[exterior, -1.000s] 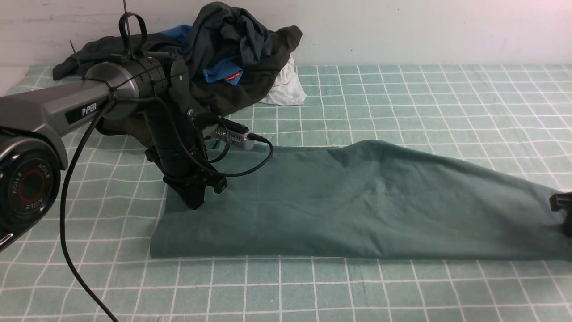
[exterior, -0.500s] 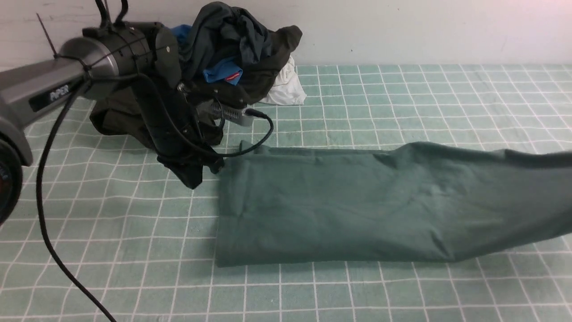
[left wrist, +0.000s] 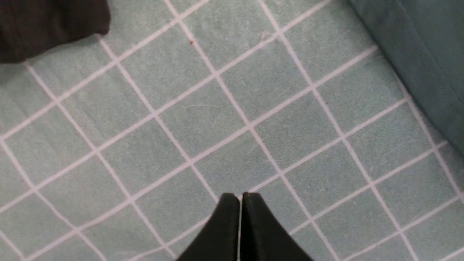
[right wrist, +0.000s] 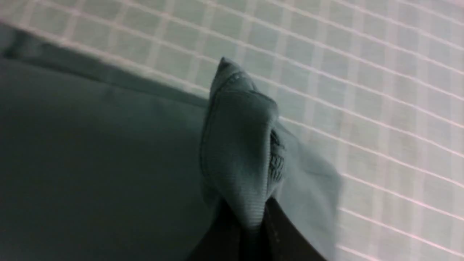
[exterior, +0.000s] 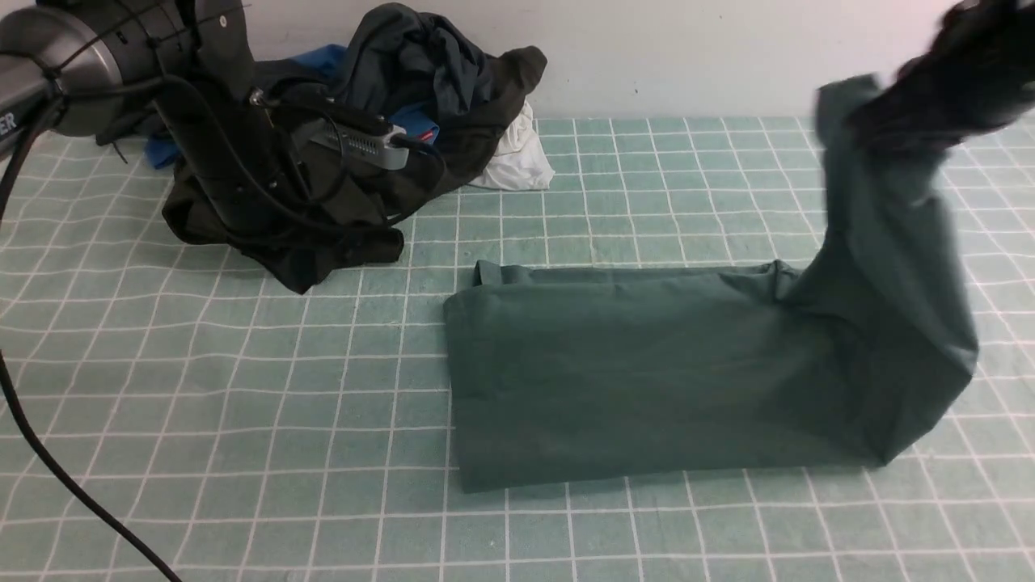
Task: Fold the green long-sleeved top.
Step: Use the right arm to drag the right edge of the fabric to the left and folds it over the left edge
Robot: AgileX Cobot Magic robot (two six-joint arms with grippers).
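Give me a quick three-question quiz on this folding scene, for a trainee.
1. True or false: the right gripper is shut on the green top.
2. The left gripper is: A) open over the top; B) shut, holding nothing, above the checked cloth; C) shut on a sleeve.
3. Which end of the top is raised off the cloth?
Key: 1 true; 2 B; 3 the robot's right end.

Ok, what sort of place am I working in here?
Probably a test bench for clothes folding: a green checked cloth spread flat as the work surface, a bare white wall behind it, and a heap of spare garments at the back.
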